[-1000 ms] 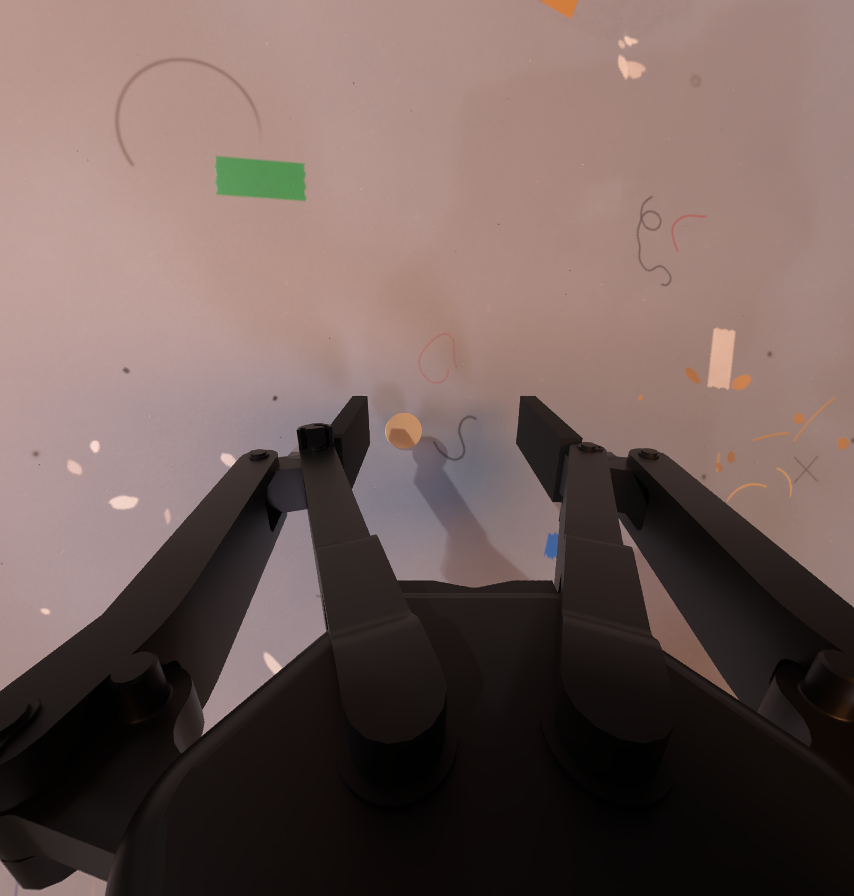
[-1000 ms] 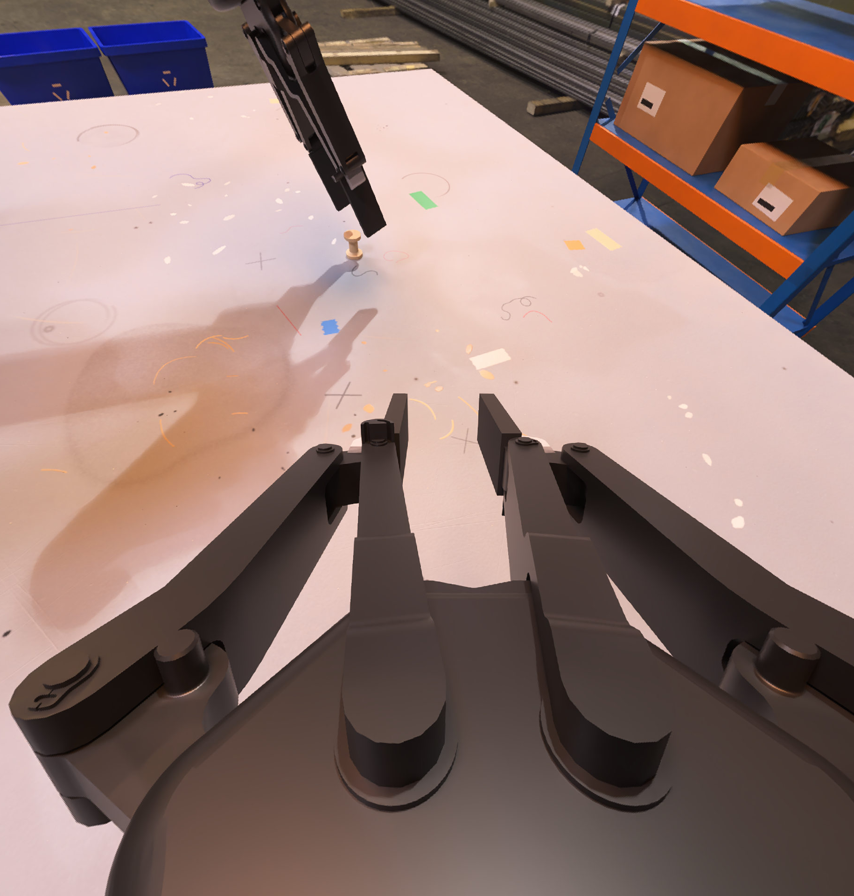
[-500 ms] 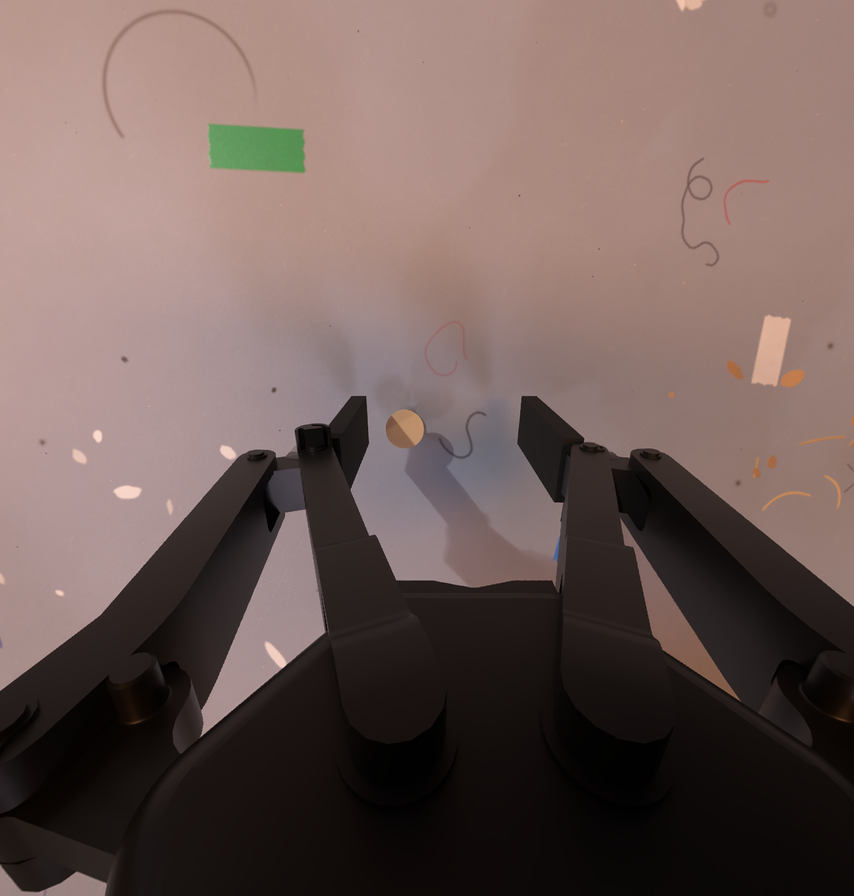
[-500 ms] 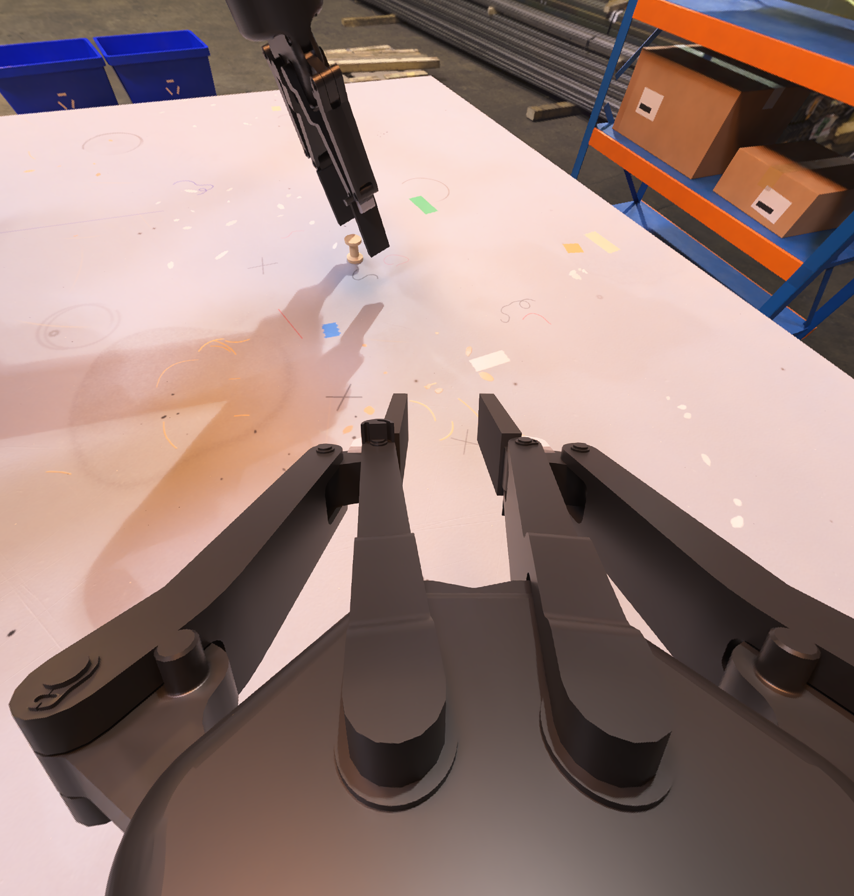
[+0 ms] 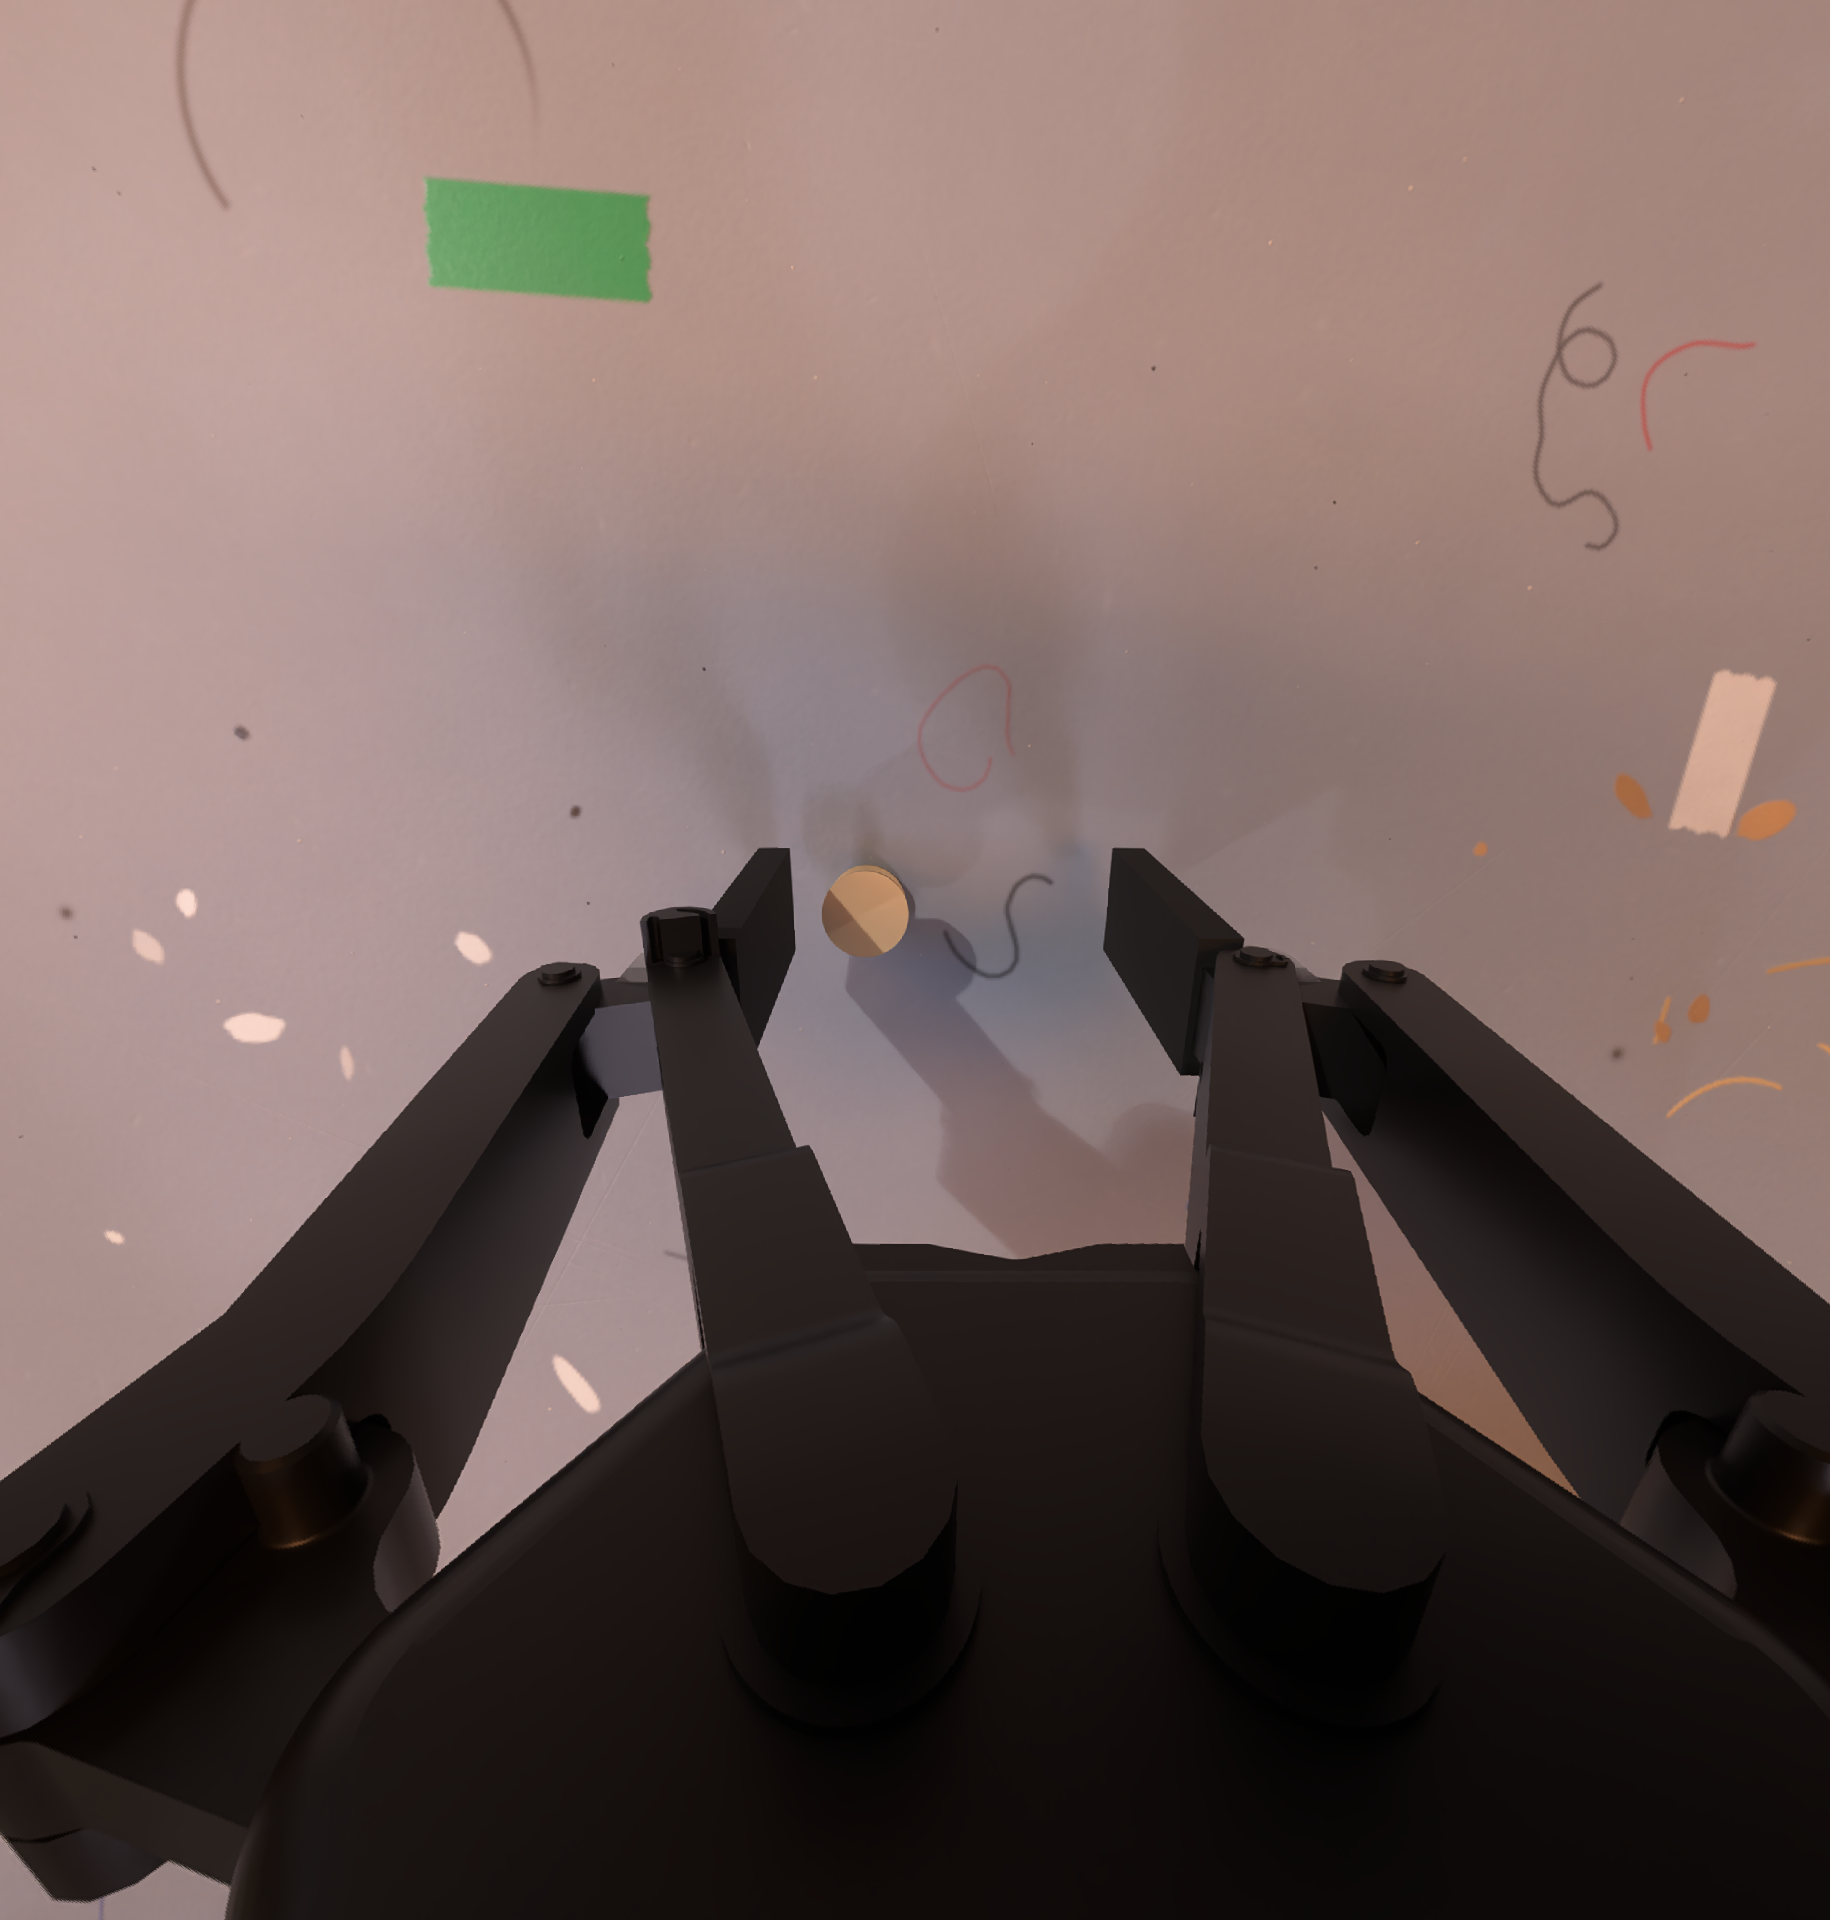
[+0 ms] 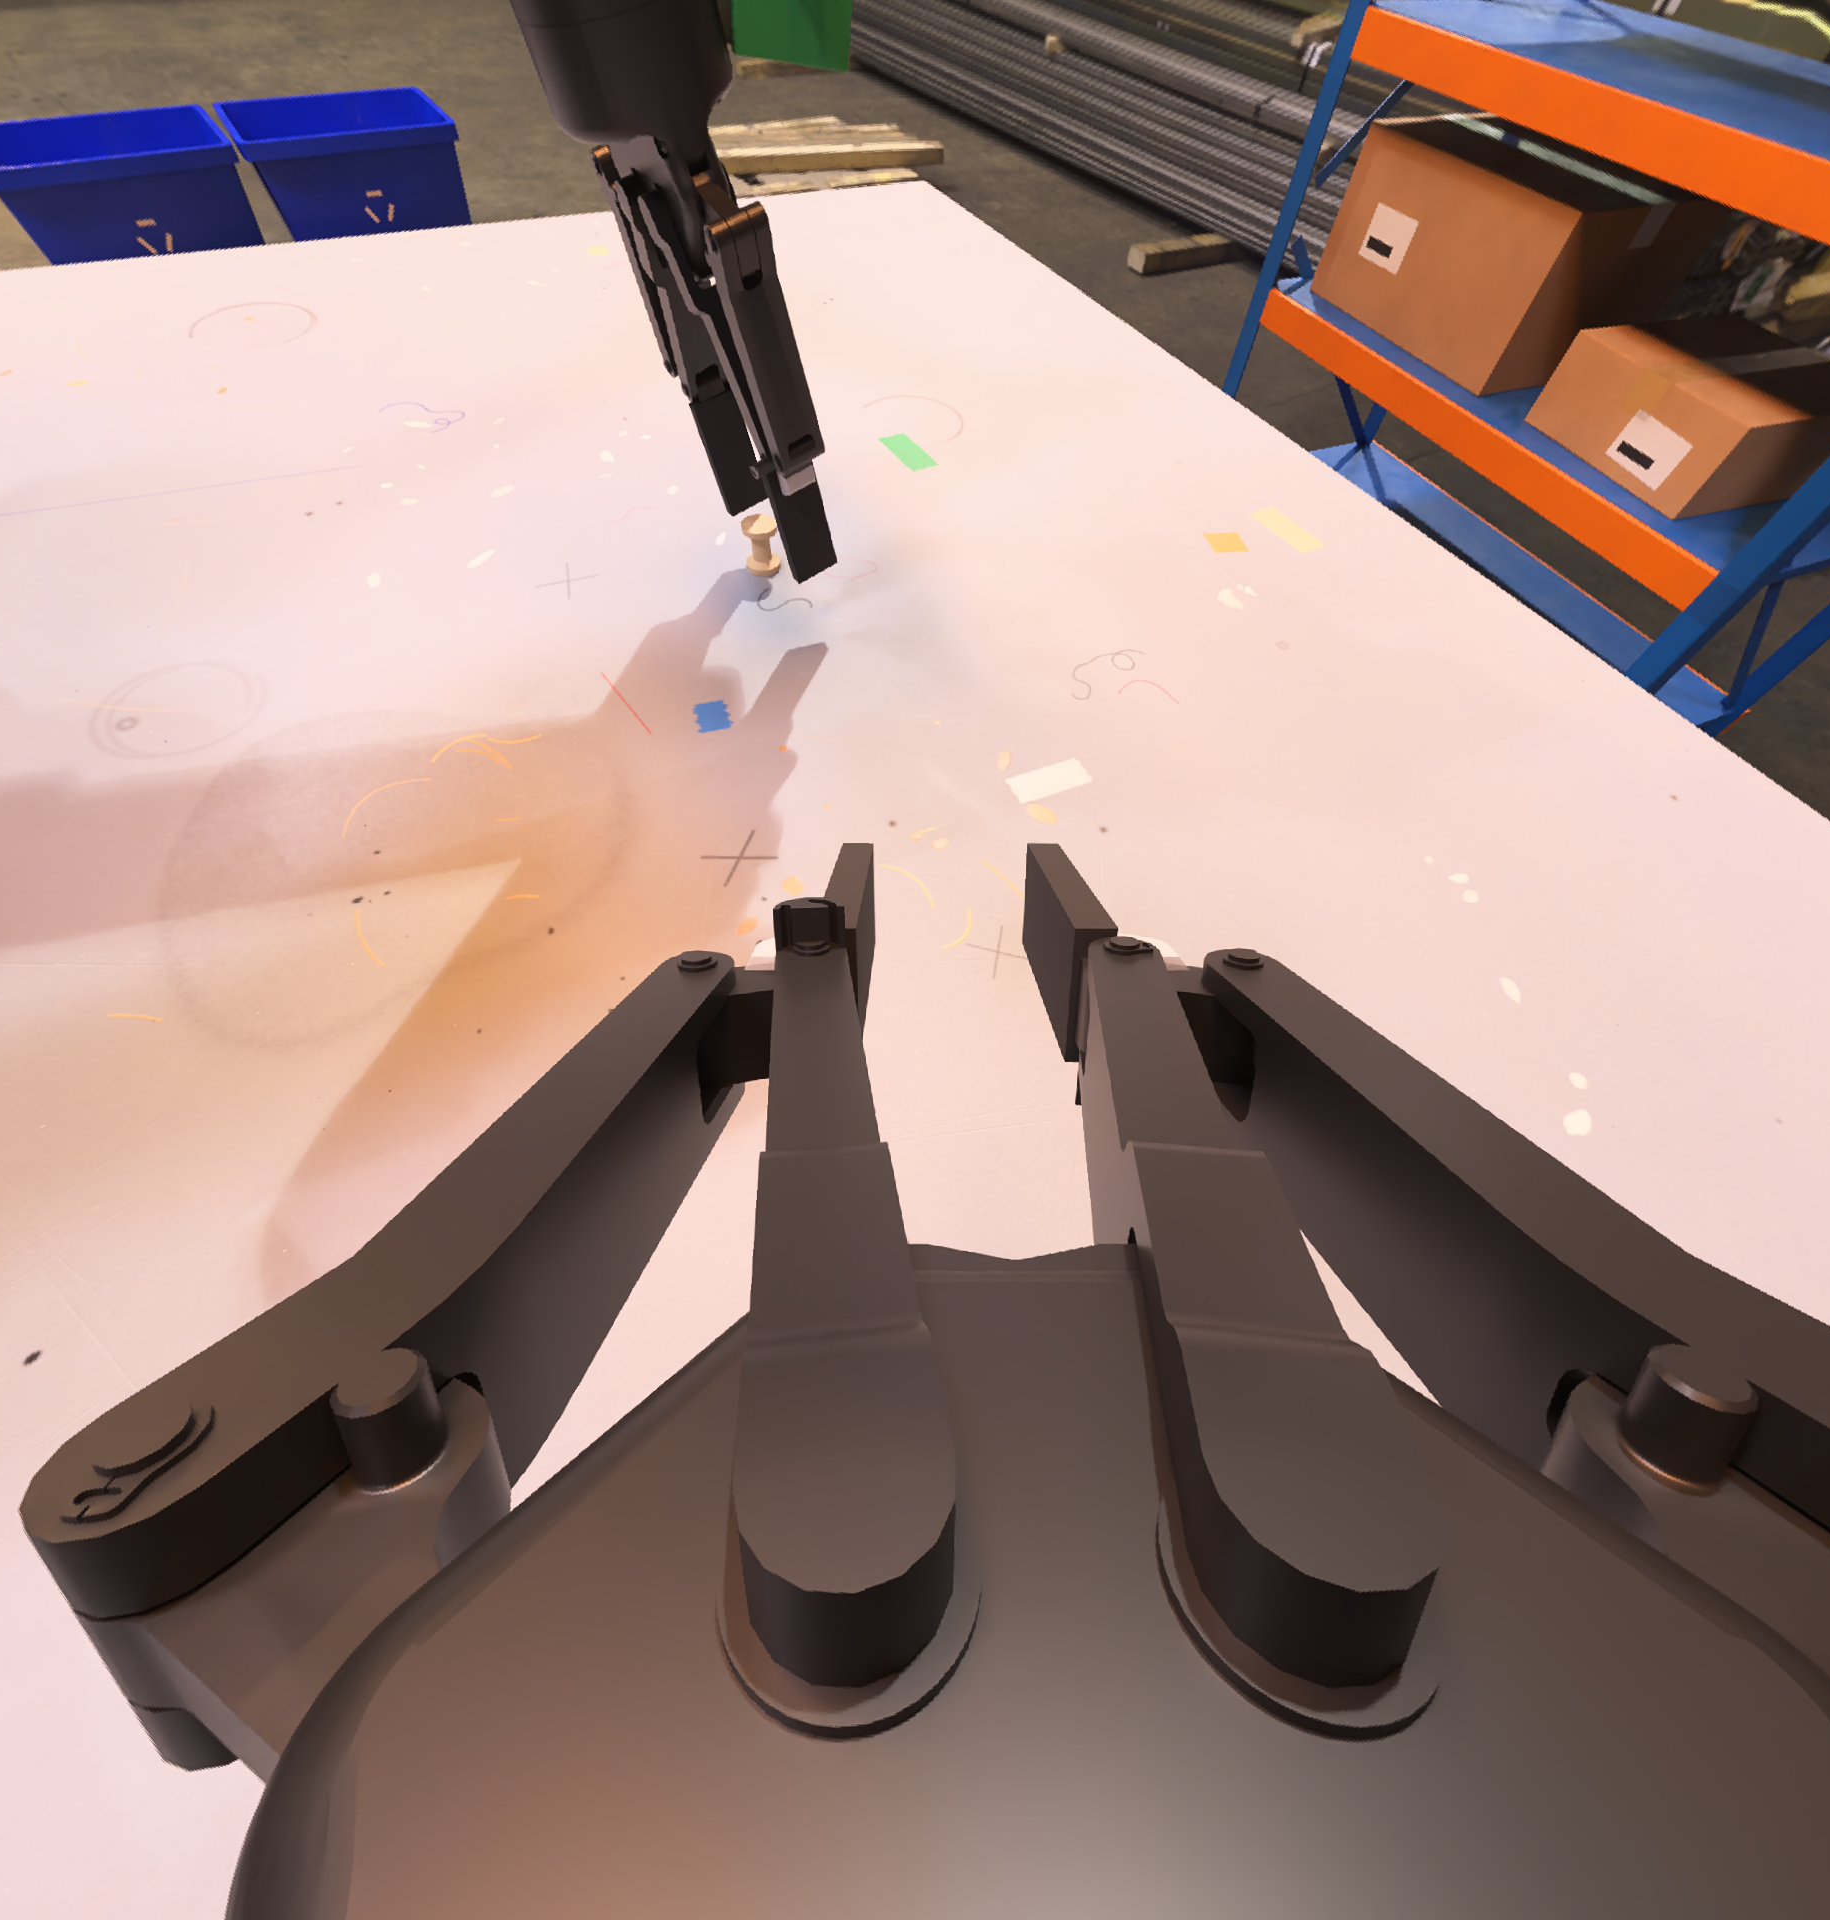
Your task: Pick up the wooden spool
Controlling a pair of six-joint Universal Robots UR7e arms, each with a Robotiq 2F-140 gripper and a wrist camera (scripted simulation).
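The small wooden spool (image 5: 865, 911) stands upright on the white table (image 5: 1202, 312). In the left wrist view I see its round top from above, between my fingers and close to the left one. My left gripper (image 5: 947, 914) is open and points straight down around the spool. In the right wrist view the spool (image 6: 760, 544) stands on the table, with the left gripper (image 6: 776, 540) lowered over it. My right gripper (image 6: 947, 914) is open and empty, low over the near part of the table (image 6: 1410, 831).
A green tape patch (image 5: 537, 241), a white tape strip (image 5: 1719, 765), scribbles and paint flecks mark the table. Beyond the table stand two blue bins (image 6: 215, 171), and a blue and orange shelf rack (image 6: 1576, 312) with cardboard boxes to the right.
My left gripper has come down over the spool, fingers now at its level. The spool has not moved. The right gripper stays open and has hardly moved.
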